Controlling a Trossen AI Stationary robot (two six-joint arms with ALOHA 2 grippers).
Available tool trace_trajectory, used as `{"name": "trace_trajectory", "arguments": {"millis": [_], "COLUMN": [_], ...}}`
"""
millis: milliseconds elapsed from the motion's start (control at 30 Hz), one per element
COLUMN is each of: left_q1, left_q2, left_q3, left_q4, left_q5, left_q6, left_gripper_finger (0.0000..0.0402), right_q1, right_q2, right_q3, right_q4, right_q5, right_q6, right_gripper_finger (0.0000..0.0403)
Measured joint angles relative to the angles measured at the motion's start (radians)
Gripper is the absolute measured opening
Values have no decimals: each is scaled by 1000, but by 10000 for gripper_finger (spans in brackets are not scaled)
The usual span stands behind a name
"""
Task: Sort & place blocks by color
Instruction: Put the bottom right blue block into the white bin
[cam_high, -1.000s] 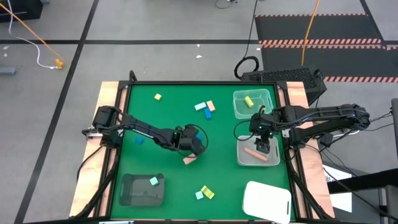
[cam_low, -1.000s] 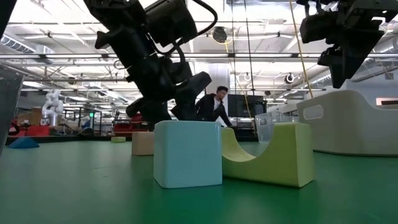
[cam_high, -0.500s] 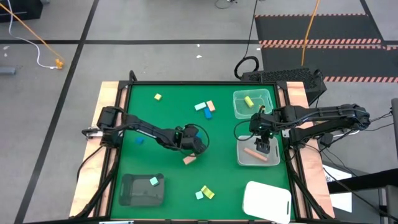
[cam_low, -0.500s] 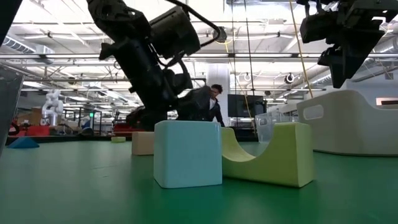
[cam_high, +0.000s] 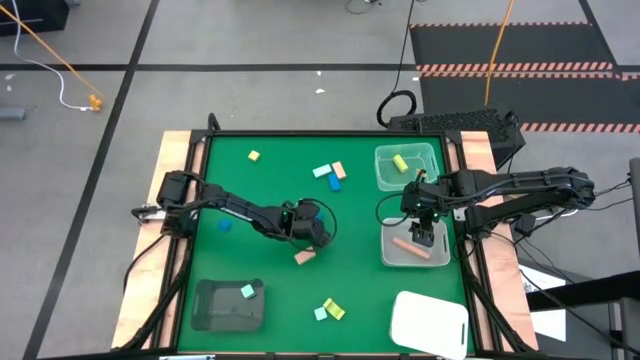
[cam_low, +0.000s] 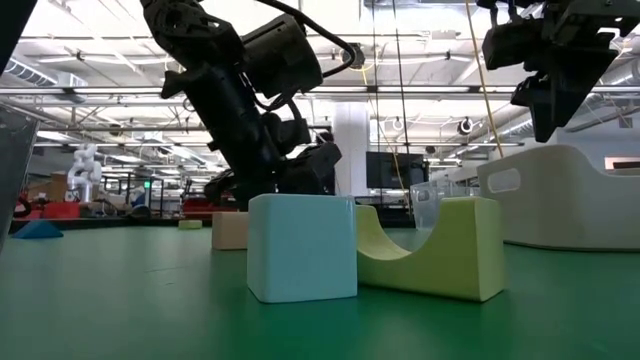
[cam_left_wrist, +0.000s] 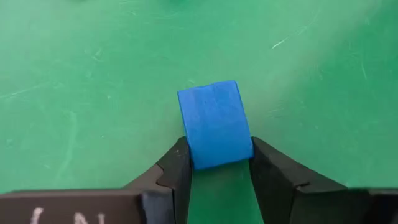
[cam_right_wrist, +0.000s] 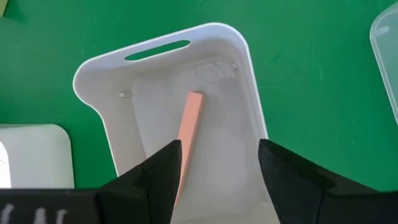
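Note:
My left gripper is near the middle of the green table, shut on a small blue block; in the high view the gripper itself hides part of that block. A tan-pink block lies on the table just near of the gripper. My right gripper hangs open above a white tray, where a tan-pink bar lies flat on the tray's floor. Other blocks lie scattered: a yellow one, a blue one, a blue, mint and tan group, and a mint and yellow pair. My left gripper pinches the blue block's two opposite sides between its two fingertips, at the block's end nearest the gripper. Most of the block sticks out beyond the fingertips. Whether the block stands on the table or is lifted clear, I cannot tell.
A clear tray at the far right holds a yellow block. A dark tray at the near left holds a mint block. A white lid-like tray lies at the near right. The low view shows a mint cube and a yellow arch close by.
My left gripper has come down toward the table and tipped more steeply, staying near the middle of the table beside the tan-pink block.

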Motion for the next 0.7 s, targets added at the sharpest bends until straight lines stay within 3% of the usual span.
{"name": "trace_trajectory", "arguments": {"millis": [133,300,467,700], "left_q1": [-2,-2,3,34], "left_q2": [-12,-70,-156,-301], "left_q3": [-1,1,-1,0], "left_q4": [20,72,87,110], "left_q5": [31,28,-17,-80], "left_q6": [9,113,270,540], "left_gripper_finger": [130,130,130,130], "right_q1": [0,-7,-66,-205], "right_q2": [0,0,0,0], "right_q3": [0,0,0,0], "right_q4": [0,1,8,174], "right_q5": [7,112,182,159], "right_q6": [0,40,162,287], "right_gripper_finger": [206,206,206,206]}}
